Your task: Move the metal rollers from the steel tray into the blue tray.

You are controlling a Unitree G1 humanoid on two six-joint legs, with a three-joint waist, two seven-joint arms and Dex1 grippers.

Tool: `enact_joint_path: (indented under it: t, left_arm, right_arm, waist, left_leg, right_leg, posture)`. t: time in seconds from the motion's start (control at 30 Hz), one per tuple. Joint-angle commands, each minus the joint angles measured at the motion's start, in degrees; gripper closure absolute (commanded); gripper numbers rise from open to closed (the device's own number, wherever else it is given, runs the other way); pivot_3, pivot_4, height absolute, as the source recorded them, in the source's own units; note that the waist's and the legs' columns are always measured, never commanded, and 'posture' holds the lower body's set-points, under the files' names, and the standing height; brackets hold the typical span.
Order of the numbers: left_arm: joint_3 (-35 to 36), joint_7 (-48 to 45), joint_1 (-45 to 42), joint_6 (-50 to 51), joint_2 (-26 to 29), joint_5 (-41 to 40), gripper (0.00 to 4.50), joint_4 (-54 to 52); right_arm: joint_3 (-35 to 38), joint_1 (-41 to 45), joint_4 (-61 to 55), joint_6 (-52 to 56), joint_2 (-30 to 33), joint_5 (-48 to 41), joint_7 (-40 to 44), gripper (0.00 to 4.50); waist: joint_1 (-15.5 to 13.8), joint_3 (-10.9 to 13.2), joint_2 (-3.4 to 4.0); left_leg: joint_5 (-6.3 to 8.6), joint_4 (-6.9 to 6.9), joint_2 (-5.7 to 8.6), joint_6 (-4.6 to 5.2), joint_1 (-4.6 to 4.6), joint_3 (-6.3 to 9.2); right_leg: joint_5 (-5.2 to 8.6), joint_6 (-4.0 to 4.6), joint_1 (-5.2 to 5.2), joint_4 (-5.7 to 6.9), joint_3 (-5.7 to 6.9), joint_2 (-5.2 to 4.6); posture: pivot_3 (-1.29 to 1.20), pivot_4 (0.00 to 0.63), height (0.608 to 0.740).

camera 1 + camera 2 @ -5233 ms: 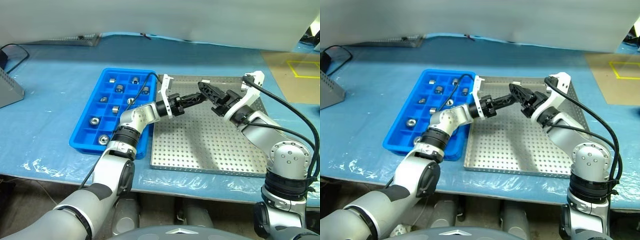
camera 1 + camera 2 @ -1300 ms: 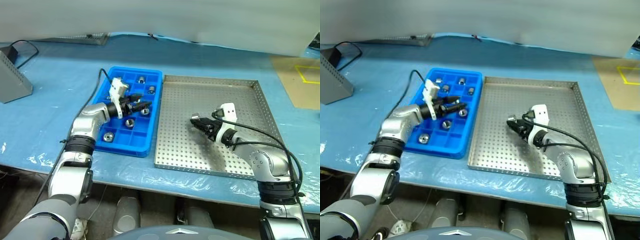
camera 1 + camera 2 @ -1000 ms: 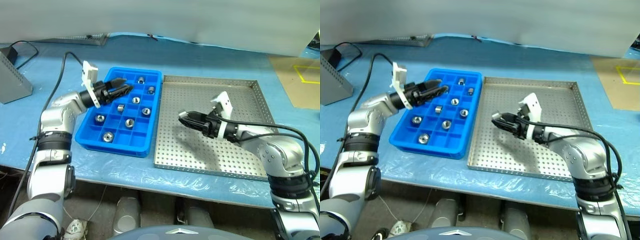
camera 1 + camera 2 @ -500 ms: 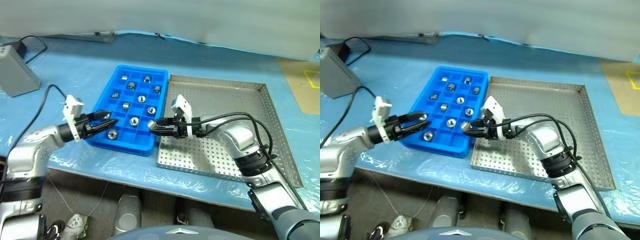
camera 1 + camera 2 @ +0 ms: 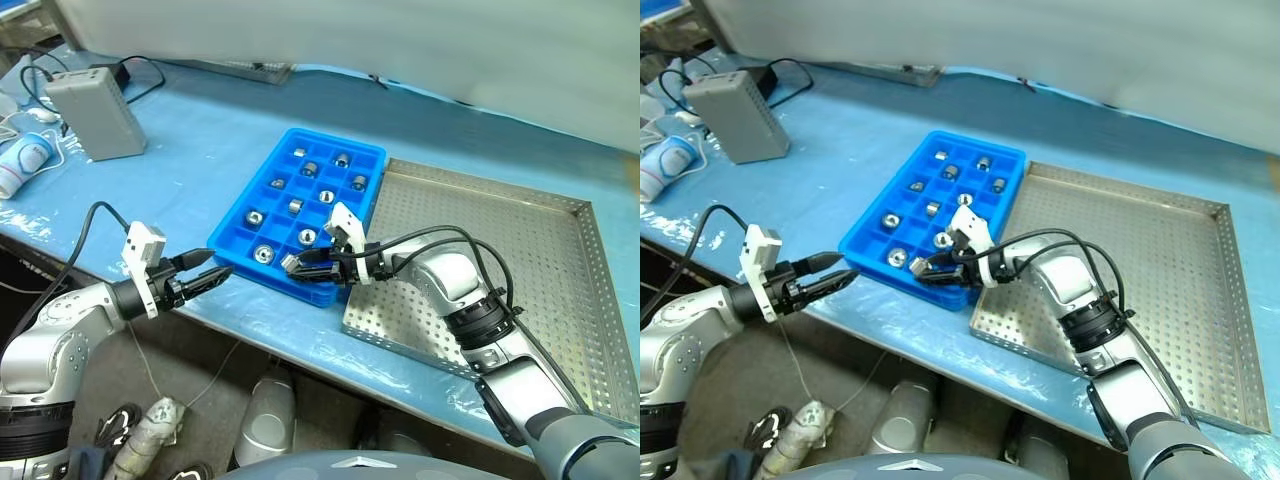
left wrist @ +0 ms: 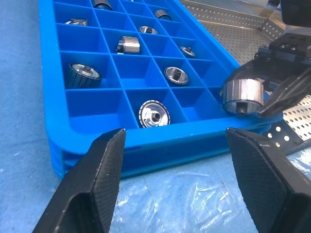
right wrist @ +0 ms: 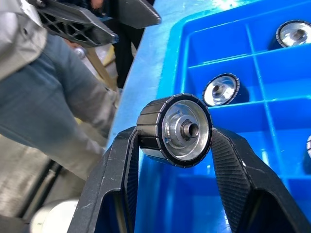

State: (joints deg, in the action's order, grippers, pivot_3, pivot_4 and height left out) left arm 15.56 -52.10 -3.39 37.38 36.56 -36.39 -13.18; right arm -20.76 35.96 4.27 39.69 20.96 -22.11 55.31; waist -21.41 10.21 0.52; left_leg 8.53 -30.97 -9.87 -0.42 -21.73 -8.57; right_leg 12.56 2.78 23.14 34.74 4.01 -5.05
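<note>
Workshop or laboratory bench: a work table covered in blue plastic sheeting [image 5: 190, 150], a grey rectangular electronics box [image 5: 96, 113] with black cables [image 5: 150, 68], and a perforated square steel tray [image 5: 500, 235].

- A table [image 5: 190, 150] covered with blue plastic sheeting is seen, wrinkled and glossy near its front edge.
- A grey box [image 5: 95, 100] is placed at the far left of the table, with black cables [image 5: 140, 68] run beside it.
- A white and blue object [image 5: 25, 165] lies at the left edge, too small to identify.
- A pale wall or panel [image 5: 400, 40] stands behind the table.
</note>
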Motion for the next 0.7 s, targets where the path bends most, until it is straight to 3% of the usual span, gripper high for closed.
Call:
enact_joint_path:
  t: [0.03, 0.57, 0.7]
  left_arm:
    - [-1.07, -0.05, -2.52, -0.9, -0.21, -0.44, 1.03, 0.42]
    - [-7.8, -1.0, -11.79, -2.76, -2.04, 2.29, 1.03, 7.82]
    - [-8.25, -0.72, -12.27, -2.15, -2.0, 2.15, 0.98, 7.2]
  right_arm:
    - [2.2, -1.17, -2.98, 0.33, 1.01, -0.7, 0.59, 2.72]
    - [6.68, -5.31, -8.7, 2.94, 3.11, -1.21, -1.82, 2.72]
    - [6.78, -5.72, -9.49, 3.1, 3.05, -1.6, -2.17, 1.34]
  waist:
    - [-0.51, 0.0, 0.0]
    - [0.56, -0.02, -0.03]
    - [0.63, -0.02, -0.03]
  left_leg:
    - [0.0, 0.0, 0.0, 0.0, 0.02, -0.01]
    - [-0.05, 0.0, -0.04, -0.08, 0.0, -0.06]
    - [-0.05, 0.0, -0.06, -0.08, 0.0, -0.06]
  right_leg:
    - [0.0, 0.0, 0.0, 0.0, -0.03, 0.01]
    - [-0.01, -0.01, 0.11, 0.02, -0.24, 0.21]
    - [-0.01, -0.01, 0.11, 0.02, -0.25, 0.24]
  posture:
    - [0.51, 0.15, 0.74]
    - [0.41, 0.15, 0.74]
    - [0.4, 0.15, 0.74]
